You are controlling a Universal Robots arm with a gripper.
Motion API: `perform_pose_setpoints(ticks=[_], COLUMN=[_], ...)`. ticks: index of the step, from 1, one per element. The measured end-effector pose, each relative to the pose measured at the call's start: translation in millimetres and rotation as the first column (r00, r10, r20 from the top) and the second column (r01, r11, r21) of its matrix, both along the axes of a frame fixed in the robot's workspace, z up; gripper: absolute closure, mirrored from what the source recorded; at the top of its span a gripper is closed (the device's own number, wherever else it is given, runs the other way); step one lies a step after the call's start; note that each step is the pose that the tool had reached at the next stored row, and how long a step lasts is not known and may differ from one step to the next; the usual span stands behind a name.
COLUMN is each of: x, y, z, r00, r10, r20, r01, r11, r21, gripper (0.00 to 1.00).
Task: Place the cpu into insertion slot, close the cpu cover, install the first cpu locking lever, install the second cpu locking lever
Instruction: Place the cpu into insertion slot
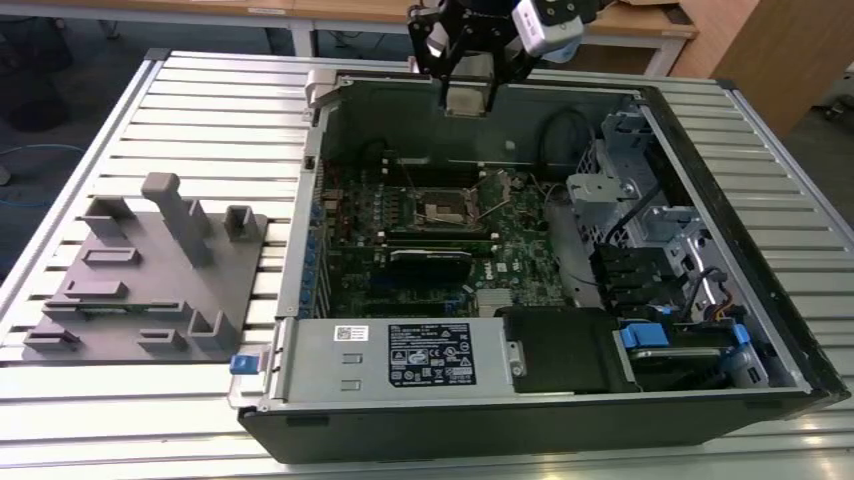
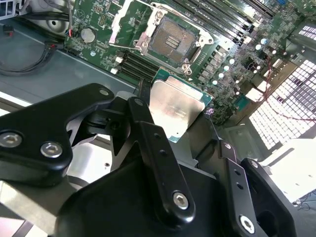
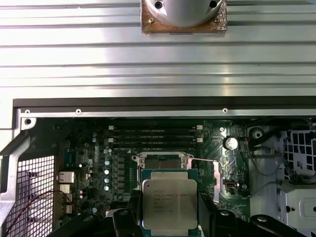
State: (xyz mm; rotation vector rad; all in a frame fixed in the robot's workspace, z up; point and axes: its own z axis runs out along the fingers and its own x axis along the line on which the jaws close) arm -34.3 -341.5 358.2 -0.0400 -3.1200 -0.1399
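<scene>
A slatted metal counter [image 1: 200, 110] carries an open computer case [image 1: 534, 420]. The cpu [image 1: 465, 98] hangs above the case's far wall, its dull silver top clear in both wrist views. It is clamped at two opposite edges by the black pincer [image 1: 467, 85]. Below and apart from it, on the green board, the insertion slot [image 1: 445, 207] lies bare. In the second wrist view the cpu cover [image 2: 122, 27] is swung open beside the slot. A grey fixture [image 1: 147, 280] sits on the counter at the exterior view's left.
</scene>
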Motion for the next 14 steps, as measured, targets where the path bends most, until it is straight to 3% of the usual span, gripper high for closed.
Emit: perform_pose_setpoints(ticks=[7, 14], x=[0.0, -0.4], y=[0.0, 0.0], z=[-3.0, -10.4], r00=[1.0, 1.0], r10=[0.0, 0.0], r20=[0.0003, 0.0028], r01=[0.0, 0.0], r11=[1.0, 1.0], r21=[0.0, -0.0002], gripper=[0.46, 0.46])
